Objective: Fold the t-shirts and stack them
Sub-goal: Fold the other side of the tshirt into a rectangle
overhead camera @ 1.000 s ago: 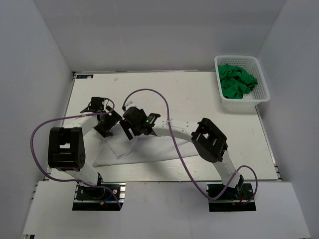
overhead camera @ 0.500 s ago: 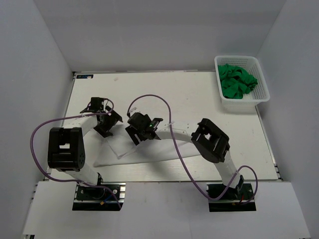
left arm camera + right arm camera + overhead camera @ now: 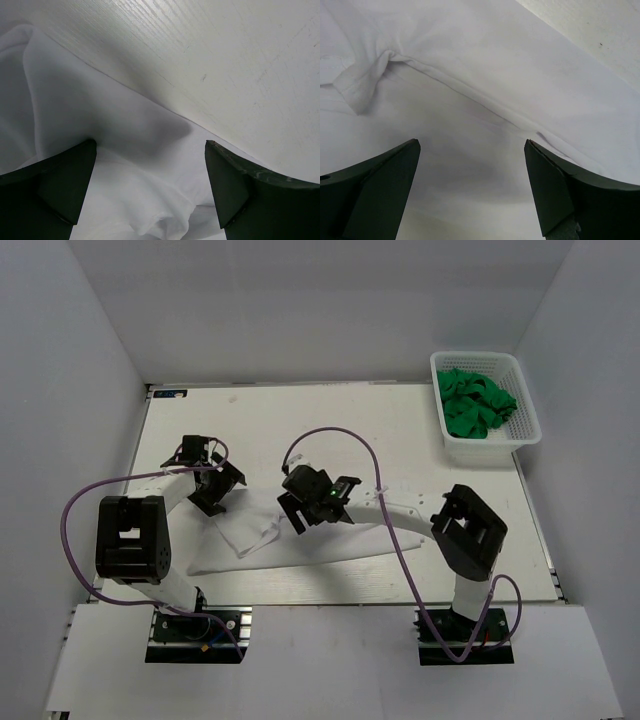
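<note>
White t-shirt [image 3: 255, 540] lies near the front edge of the table [image 3: 350, 430], long axis left to right, left end folded over. Green t-shirts [image 3: 477, 405] sit bunched in the basket [image 3: 480, 452], far right. Left gripper [image 3: 212, 490] and right gripper [image 3: 300, 515], both spread wide and empty, hover over the white cloth. Only the right wrist view resolves a hemmed sleeve [image 3: 360, 85].

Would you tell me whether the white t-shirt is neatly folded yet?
Only partly folded: the white t-shirt lies rumpled, one flap doubled over, its edges uneven.
</note>
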{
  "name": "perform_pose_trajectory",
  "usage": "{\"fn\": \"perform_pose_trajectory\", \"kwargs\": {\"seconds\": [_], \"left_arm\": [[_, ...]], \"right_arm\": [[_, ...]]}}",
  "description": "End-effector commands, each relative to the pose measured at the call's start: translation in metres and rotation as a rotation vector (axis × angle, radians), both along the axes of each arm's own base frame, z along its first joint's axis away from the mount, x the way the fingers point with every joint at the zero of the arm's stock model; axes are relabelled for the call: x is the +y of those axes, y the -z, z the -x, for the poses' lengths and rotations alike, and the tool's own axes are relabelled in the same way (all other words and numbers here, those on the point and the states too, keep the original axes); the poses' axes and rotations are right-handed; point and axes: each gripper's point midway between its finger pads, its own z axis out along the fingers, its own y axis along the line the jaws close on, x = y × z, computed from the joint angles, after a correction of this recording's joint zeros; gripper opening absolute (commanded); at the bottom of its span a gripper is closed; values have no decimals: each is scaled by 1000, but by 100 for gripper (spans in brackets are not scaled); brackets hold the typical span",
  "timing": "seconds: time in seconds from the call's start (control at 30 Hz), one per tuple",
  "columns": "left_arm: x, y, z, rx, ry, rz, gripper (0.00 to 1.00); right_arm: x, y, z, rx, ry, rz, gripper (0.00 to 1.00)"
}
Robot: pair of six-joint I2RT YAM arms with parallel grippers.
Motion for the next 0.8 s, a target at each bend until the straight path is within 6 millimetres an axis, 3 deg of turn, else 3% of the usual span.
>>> {"fn": "perform_pose_trajectory", "kwargs": {"seconds": [0.0, 0.1, 0.17, 0.23, 0.27, 0.3, 0.47, 0.57, 0.67, 0.77], "left_arm": [[9, 10, 11, 39, 6, -68, 100], [11, 6, 12, 30, 2, -76, 100], [11, 6, 12, 30, 2, -76, 100], [11, 3, 9, 20, 9, -80, 100], [11, 1, 10, 21, 10, -80, 100], [11, 1, 10, 21, 10, -80, 100], [13, -1, 10, 23, 5, -89, 100], [15, 0, 12, 32, 0, -101, 100], [17, -2, 11, 23, 4, -113, 100], [19, -2, 11, 23, 0, -121, 100]], "right_arm": [[34, -36, -8, -25, -30, -122, 90], [69, -55, -16, -37, -84, -217, 90], [88, -48, -15, -3, -124, -239, 90], [104, -58, -19, -10, -154, -267, 90], [107, -41, -18, 15, -172, -243, 90], [111, -42, -18, 12, -190, -236, 90], [92, -10, -25, 5, -157, -138, 90], [61, 17, -27, -11, -101, -45, 90], [40, 32, -25, -19, -48, 22, 90], [33, 39, -21, -13, -58, 33, 90]]}}
